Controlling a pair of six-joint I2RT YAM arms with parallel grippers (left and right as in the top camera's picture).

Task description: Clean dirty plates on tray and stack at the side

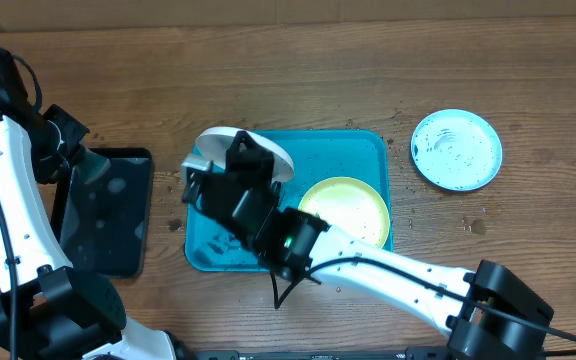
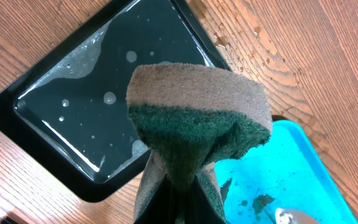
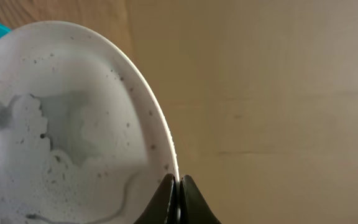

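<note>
Right wrist: the right gripper (image 3: 179, 186) pinches the rim of the white plate (image 3: 73, 124), which is tilted, sudsy and dark-specked, over the far-left corner of the tray (image 1: 368, 142). The left gripper (image 2: 179, 202) clamps a cloth (image 2: 197, 118) left of it.

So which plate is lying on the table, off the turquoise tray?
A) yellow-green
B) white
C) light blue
C: the light blue plate lies on the table beside the tray, while the yellow-green plate sits in it and the right tool holds the white plate.
</note>
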